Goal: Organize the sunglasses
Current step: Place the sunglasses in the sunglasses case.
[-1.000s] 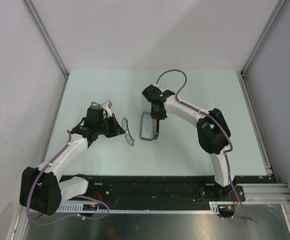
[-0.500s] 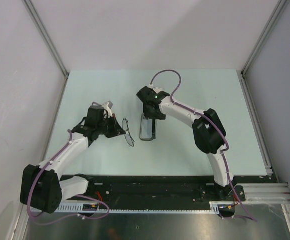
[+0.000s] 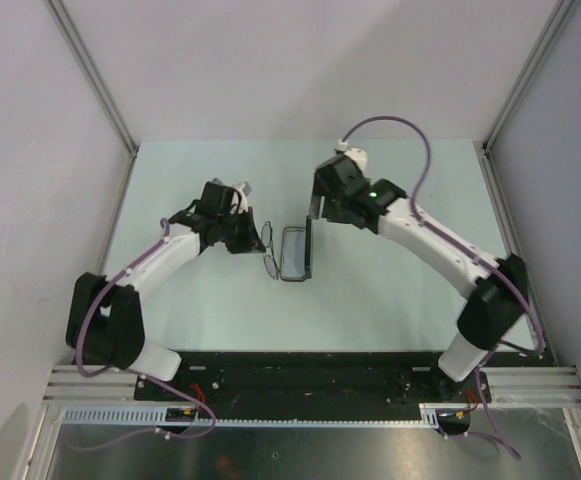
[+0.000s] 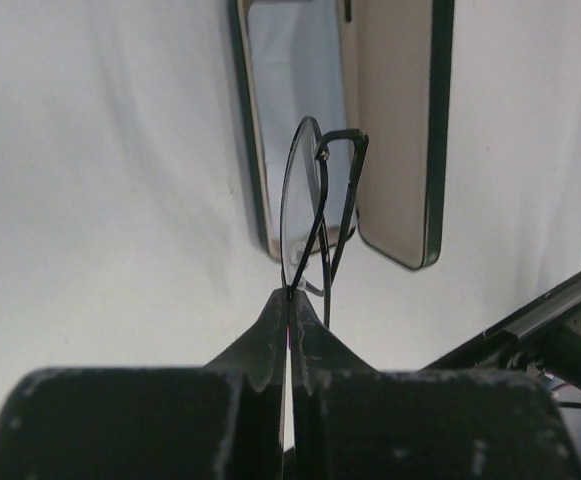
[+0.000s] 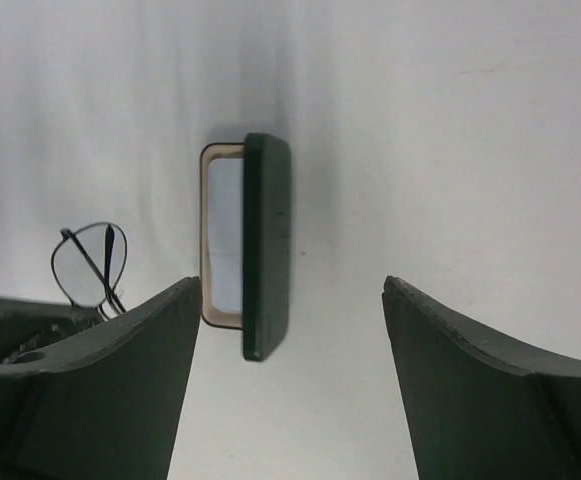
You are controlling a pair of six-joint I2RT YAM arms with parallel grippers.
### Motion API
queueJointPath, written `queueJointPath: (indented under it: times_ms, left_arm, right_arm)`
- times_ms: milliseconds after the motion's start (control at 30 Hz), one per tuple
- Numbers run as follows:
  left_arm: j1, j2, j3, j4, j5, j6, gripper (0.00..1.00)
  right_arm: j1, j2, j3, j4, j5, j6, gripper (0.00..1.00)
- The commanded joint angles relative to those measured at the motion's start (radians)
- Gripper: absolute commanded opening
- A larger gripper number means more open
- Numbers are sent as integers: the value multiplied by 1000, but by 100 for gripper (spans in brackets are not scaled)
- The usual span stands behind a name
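Note:
The sunglasses (image 4: 315, 195) are thin dark wire-frame glasses. My left gripper (image 4: 290, 298) is shut on their frame and holds them just left of the open black case (image 4: 395, 130). In the top view the left gripper (image 3: 254, 241) holds the sunglasses (image 3: 269, 256) beside the case (image 3: 294, 254). The case lid (image 5: 267, 245) stands upright on its edge, and the tray (image 5: 223, 232) shows a pale blue inside. My right gripper (image 5: 290, 290) is open and empty, above and behind the case, in the top view (image 3: 316, 208) at its far end.
The pale table top (image 3: 390, 290) carries only the case and the glasses. Metal frame posts (image 3: 105, 100) and white walls bound the left, right and back. A black rail (image 3: 300, 370) runs along the near edge.
My right gripper has let go of the case, moved off it toward the back, and is open. My left gripper has carried the sunglasses right, up beside the case.

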Motion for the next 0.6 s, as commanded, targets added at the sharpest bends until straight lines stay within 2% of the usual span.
queueJointPath:
  times_ms: [0,167,333,567]
  left_arm:
    - [-41,90,131,-69,2,48,0]
    - [-71,209,257,-135,-7,46,0]
    - [-94,283,366,-205,-51,48,0]
    - [-101,360,444,-296,-70,63,0]
  right_arm:
    - [-34,-182,-145,58,22,-16,78]
    - [-45,-332,-242,42,17,-30,78]
    - [-49,-403,-293,35,17,-36,79]
    - [-74,-457,-376,52,6,-29,78]
